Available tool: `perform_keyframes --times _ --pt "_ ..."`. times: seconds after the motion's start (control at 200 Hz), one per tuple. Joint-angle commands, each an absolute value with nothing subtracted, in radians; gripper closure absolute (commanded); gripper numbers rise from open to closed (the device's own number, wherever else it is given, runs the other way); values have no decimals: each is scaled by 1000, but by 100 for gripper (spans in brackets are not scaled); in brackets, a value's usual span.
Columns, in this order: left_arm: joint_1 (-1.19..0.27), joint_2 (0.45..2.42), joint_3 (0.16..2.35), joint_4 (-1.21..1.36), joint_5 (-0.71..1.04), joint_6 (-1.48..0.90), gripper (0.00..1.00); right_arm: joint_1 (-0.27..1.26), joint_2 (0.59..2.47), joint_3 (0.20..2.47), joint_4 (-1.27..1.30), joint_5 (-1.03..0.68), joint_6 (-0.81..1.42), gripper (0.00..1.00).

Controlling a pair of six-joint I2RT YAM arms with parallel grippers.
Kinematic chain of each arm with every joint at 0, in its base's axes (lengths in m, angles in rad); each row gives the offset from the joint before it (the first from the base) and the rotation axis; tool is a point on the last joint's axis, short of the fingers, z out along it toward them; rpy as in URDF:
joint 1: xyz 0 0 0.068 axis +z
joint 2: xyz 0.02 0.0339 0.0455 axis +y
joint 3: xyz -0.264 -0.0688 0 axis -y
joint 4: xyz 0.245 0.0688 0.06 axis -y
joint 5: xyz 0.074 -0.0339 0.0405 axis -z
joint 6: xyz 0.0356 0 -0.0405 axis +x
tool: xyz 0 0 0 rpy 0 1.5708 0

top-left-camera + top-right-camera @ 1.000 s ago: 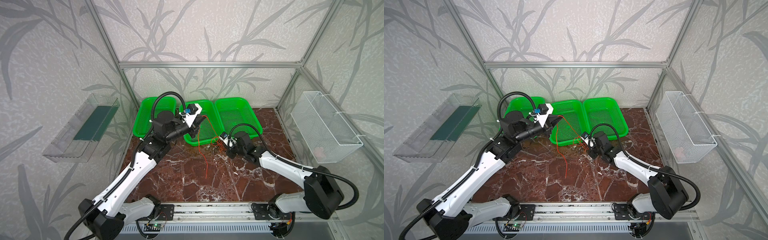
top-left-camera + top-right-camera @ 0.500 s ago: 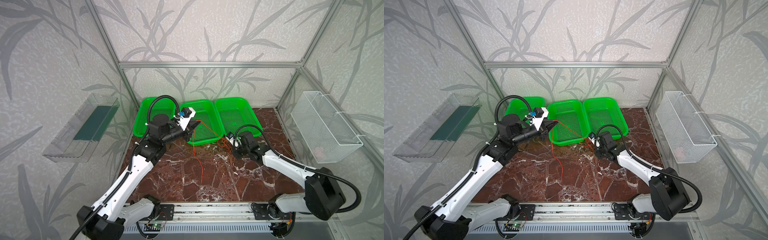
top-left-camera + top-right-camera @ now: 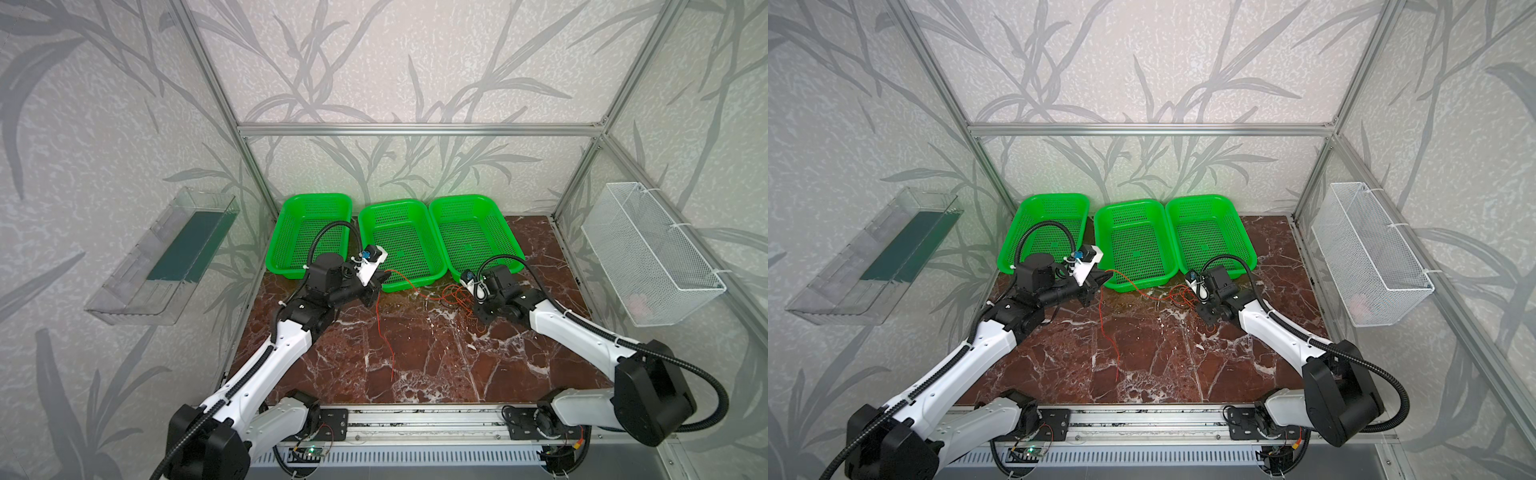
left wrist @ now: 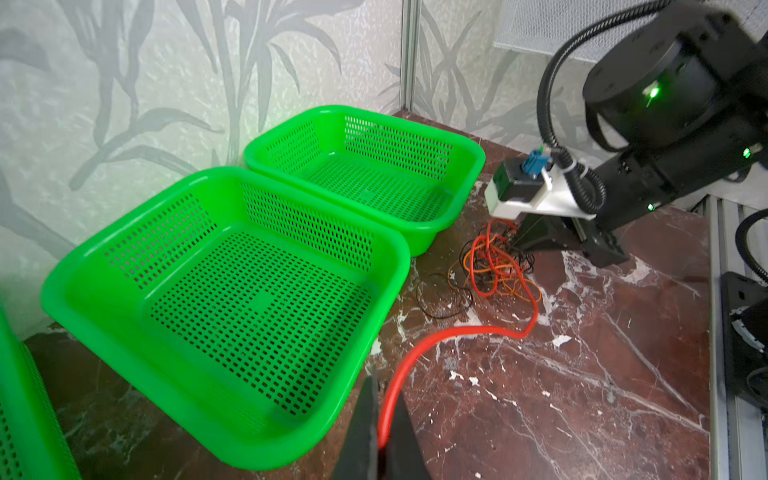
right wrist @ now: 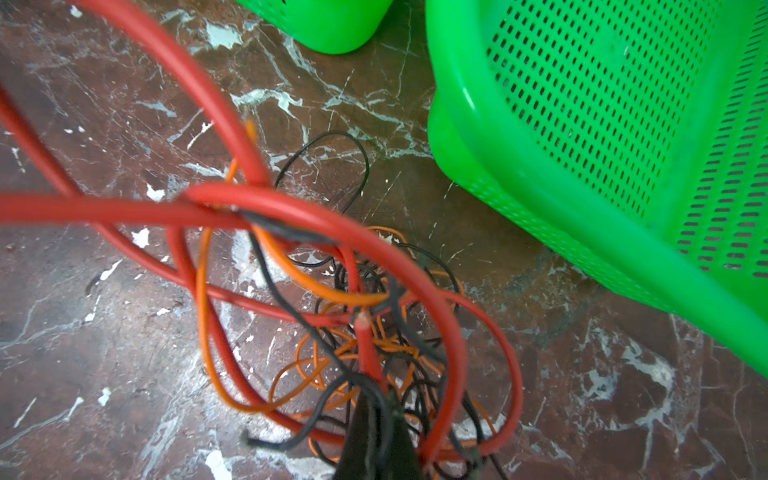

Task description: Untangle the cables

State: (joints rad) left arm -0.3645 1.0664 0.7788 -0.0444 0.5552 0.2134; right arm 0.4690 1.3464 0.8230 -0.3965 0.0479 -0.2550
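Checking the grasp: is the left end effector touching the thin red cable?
Touching. The left wrist view shows the left end effector shut on the thin red cable running between its fingers.

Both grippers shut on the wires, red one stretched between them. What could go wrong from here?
1. The red cable from the left gripper runs into the tangle through orange and black loops; more pull may cinch a knot.
2. The right gripper pinches several strands at once, perhaps that red one too, so it may slip or the whole tangle may drag.
3. The cable passes close to a basket corner and could snag.
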Motion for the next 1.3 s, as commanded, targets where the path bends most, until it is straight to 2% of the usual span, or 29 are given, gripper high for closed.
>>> perform_keyframes --times 0.0,0.205,0.265,0.355,0.435,0.54,0.65,0.735,0.855,0.965,1.294 --pt "-367 1075 734 10 557 259 100 469 1362 876 -433 50 -251 100" --pt "-367 1124 676 89 503 285 100 483 1392 907 -458 50 -235 100" --pt "-367 1145 663 122 468 267 91 490 1397 910 -448 47 -231 100" --pt "-368 1183 670 131 473 254 69 495 1412 919 -437 46 -219 100" --pt "-369 1201 679 129 486 250 56 497 1440 955 -460 44 -203 100" --pt "-371 1188 669 127 468 266 44 498 1470 998 -493 45 -193 100" --pt "-390 1139 656 97 458 307 38 498 1474 1011 -499 38 -181 100" --pt "-416 1097 639 74 408 357 27 499 1477 1015 -500 34 -172 100" --pt "-465 1045 639 2 394 433 25 498 1494 1033 -522 25 -173 100" --pt "-573 1053 660 -28 358 499 26 498 1496 1039 -525 4 -163 100" --pt "-662 1357 798 135 371 437 28 503 1462 1032 -531 -9 -150 100"
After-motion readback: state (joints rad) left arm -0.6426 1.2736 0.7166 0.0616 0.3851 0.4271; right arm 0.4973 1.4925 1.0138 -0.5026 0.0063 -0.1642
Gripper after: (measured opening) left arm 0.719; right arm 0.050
